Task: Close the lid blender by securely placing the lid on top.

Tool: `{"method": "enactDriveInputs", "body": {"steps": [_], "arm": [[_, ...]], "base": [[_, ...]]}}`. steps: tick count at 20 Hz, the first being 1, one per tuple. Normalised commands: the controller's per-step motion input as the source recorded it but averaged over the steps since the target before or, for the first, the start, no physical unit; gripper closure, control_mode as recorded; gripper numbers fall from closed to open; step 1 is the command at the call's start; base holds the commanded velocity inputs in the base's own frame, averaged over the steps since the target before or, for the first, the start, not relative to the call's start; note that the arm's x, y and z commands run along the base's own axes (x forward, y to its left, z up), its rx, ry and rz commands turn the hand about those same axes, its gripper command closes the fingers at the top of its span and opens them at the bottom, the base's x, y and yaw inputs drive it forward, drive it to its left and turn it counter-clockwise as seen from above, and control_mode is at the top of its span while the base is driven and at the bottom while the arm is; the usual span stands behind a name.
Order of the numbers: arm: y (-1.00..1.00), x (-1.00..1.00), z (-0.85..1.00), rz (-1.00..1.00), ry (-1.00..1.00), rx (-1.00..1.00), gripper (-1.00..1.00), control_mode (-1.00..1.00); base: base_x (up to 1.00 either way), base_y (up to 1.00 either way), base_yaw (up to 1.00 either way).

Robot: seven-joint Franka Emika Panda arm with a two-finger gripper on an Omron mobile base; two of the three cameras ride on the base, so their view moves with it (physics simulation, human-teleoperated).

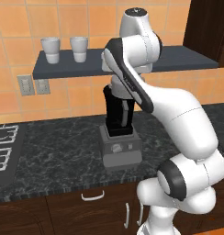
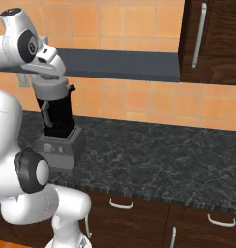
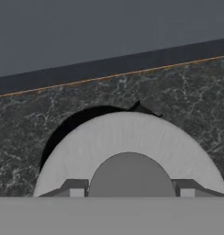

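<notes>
The blender [image 1: 119, 137] stands on the dark stone counter [image 1: 58, 156], a black tapered jar [image 2: 58, 115] on a boxy grey base [image 2: 61, 147] with a dial. My gripper [image 3: 131, 190] is a little off-centre above the jar mouth, its fingers [image 3: 77, 188] shut on either side of the round knob [image 3: 131, 174] of the light-grey lid [image 3: 127, 137]. The lid hangs low over the jar. A black crescent of the jar's opening [image 3: 72, 124] shows past the lid's upper-left edge. In the left base view my own forearm hides the hand. In the right base view the hand [image 2: 51, 87] caps the jar top.
Two white cups [image 1: 51, 48] [image 1: 79, 47] stand on the dark wall shelf [image 1: 178, 64] just behind and above the blender. A stove [image 1: 3, 149] lies at the counter's left. A dark upper cabinet [image 2: 212, 38] hangs at the right. Wall outlets [image 1: 25, 85] sit under the shelf.
</notes>
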Motion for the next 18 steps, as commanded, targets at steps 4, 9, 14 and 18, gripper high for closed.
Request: {"method": "enactDriveInputs", "body": {"steps": [4,9,14,18], "arm": [[0.13,0.27,0.0,0.01,-0.01,0.0,1.0,-1.0],[0.04,0.46,-0.04,0.03,-0.06,0.02,1.0,-1.0],[0.0,0.35,-0.05,0.03,-0.07,0.02,1.0,-1.0],[0.0,-0.03,-0.13,0.0,-0.12,0.0,1.0,-1.0]], "base": [[0.0,0.0,0.0],[0.0,0.0,0.0],[0.0,0.0,0.0],[0.0,0.0,0.0]]}}
